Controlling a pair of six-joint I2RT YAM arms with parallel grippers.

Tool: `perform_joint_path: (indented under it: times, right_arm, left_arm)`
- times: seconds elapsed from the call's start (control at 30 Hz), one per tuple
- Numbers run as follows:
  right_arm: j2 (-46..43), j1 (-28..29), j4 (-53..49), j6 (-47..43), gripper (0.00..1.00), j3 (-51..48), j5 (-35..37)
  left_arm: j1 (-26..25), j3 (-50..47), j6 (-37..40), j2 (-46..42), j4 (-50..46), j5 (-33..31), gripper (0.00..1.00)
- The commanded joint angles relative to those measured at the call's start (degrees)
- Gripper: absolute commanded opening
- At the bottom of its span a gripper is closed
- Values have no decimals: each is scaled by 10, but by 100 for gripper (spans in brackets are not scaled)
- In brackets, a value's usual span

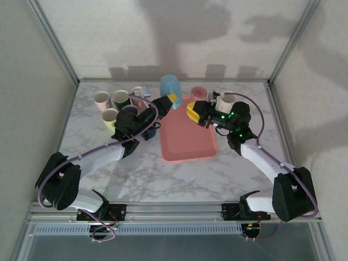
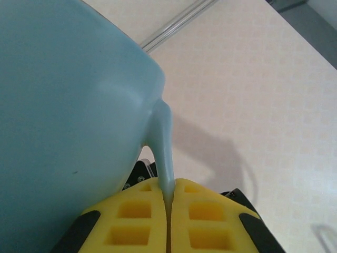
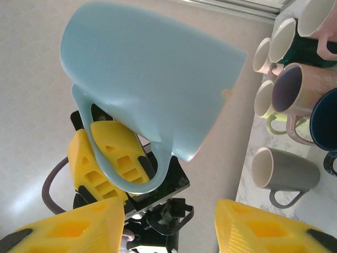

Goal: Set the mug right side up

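Tray [image 1: 187, 144] sits mid-desk [image 1: 141, 174], nearest to me. Over its far end my right tool [image 1: 193, 112] hangs beside the mug, fingers apart with nothing between them. My left tool [image 1: 172, 99] is pinched tight on the handle of the blue mug [image 1: 169, 86], which is up in the air over the tray's far end, tipped over. Bunch of other mugs [image 1: 117, 106] parked back left. So I'm mid-handover, I'd say. Next I reckon I close the right tool on the mug, then let go with the left.
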Motion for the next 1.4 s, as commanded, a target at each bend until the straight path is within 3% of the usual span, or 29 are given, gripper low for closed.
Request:
perform_joint_path:
  times: [0.0, 0.67, 1.37]
  right_arm:
    - [-10, 6, 35, 10, 49, -11, 14]
    - [15, 5, 197, 81, 45, -15, 87]
    - [62, 22, 289, 132, 41, 4, 131]
  left_arm:
    - [-9, 37, -4, 1, 92, 16, 0]
    - [-40, 71, -16, 25, 112, -13, 0]
    - [-49, 86, -109, 87, 255, -37, 0]
